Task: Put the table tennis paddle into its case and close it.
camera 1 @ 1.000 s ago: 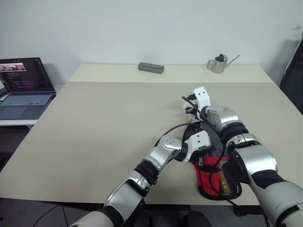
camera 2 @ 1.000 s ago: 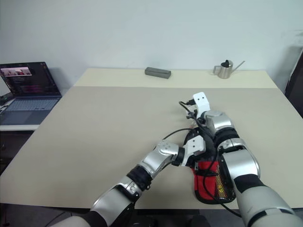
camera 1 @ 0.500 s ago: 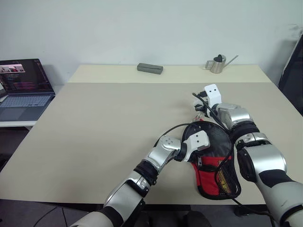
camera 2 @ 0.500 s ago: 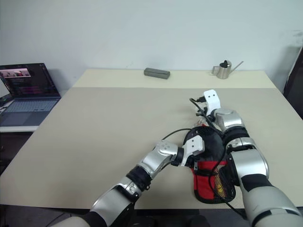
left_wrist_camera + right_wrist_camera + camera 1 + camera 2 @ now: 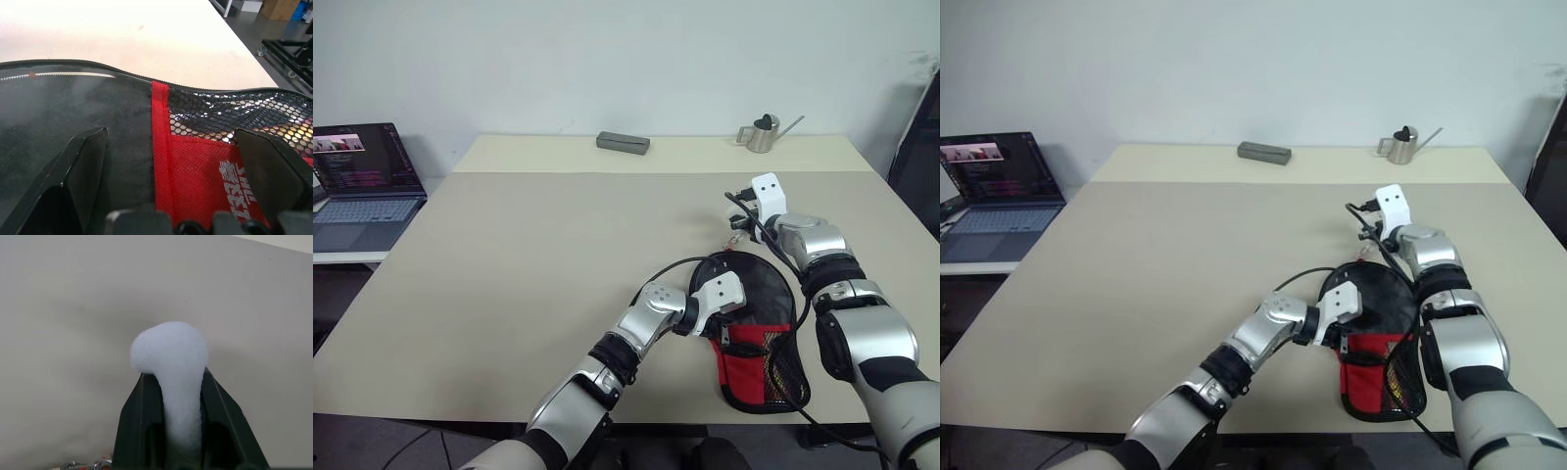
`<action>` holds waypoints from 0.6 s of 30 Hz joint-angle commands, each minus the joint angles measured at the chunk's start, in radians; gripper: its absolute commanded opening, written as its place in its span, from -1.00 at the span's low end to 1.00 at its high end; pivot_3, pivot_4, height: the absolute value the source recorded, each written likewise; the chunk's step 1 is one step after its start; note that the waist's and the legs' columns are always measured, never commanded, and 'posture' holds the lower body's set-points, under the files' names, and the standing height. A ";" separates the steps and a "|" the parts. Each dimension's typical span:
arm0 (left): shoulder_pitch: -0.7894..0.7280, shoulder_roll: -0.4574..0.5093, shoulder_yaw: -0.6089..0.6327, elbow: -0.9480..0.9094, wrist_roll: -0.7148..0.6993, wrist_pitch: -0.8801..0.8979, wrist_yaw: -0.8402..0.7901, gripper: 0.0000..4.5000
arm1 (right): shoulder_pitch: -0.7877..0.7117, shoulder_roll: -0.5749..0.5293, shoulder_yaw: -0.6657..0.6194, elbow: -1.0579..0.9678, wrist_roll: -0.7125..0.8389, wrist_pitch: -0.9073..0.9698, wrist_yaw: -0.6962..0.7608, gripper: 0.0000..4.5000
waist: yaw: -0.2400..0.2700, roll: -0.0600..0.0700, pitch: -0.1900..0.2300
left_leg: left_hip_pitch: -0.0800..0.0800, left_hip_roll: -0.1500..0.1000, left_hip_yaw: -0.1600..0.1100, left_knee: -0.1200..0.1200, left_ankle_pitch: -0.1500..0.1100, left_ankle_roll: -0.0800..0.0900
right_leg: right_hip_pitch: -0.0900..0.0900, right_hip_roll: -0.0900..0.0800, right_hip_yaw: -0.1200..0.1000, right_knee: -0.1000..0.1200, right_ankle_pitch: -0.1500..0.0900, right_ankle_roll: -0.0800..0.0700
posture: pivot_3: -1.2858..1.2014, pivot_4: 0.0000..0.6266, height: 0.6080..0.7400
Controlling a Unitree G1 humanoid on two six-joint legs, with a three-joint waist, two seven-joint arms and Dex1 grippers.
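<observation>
Between right pincer [image 5: 172, 396] fingers: pom-pom [image 5: 169, 352] (case [image 5: 754, 333] flat).

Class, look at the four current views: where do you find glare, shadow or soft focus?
Left wrist view: glints dot the case's mesh, and the left claw's near fingers look soft. Right wrist view: the pom-pom pinched in the right claw is bright white, nearly featureless. Left eye view: even light, with faint shadow under the case.

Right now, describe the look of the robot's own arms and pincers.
Both arms have glossy silver shells with black joint bands. Each wrist carries a white camera block, with black cables looping from it. The left pincer and right pincer each have two matte black, wedge-shaped fingers.
</observation>
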State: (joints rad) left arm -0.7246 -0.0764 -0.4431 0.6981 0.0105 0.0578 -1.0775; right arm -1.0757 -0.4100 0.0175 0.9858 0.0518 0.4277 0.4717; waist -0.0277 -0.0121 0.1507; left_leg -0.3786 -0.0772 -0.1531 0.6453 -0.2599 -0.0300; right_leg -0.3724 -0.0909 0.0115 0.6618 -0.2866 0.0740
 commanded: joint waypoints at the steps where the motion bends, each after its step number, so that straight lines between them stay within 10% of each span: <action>1: 0.073 0.033 -0.064 0.111 0.065 0.068 -0.021 1.00 | 0.002 -0.047 -0.034 -0.103 0.006 0.033 0.000 -0.85 | 0.000 0.000 0.000 | 0.000 0.000 0.000 0.000 0.000 0.000 | 0.000 0.000 0.000 0.000 0.000 0.000 | 0.03 -0.52 1.00; 18: 0.044 0.017 -0.071 0.171 0.085 0.063 -0.003 1.00 | 0.255 -0.243 -0.107 -0.420 0.040 0.233 0.032 -0.86 | 0.002 -0.001 -0.001 | 0.000 0.000 0.001 0.000 -0.001 0.002 | 0.002 0.000 0.000 -0.001 0.000 0.000 | 0.03 -0.52 1.00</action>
State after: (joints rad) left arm -0.7445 -0.0825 -0.4453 0.7231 0.0127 0.0577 -1.0805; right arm -0.8193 -0.6229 -0.0573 0.6405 0.0822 0.6414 0.5031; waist -0.0253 -0.0129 0.1502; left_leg -0.3783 -0.0772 -0.1513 0.6455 -0.2613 -0.0275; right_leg -0.3704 -0.0910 0.0115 0.6607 -0.2868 0.0744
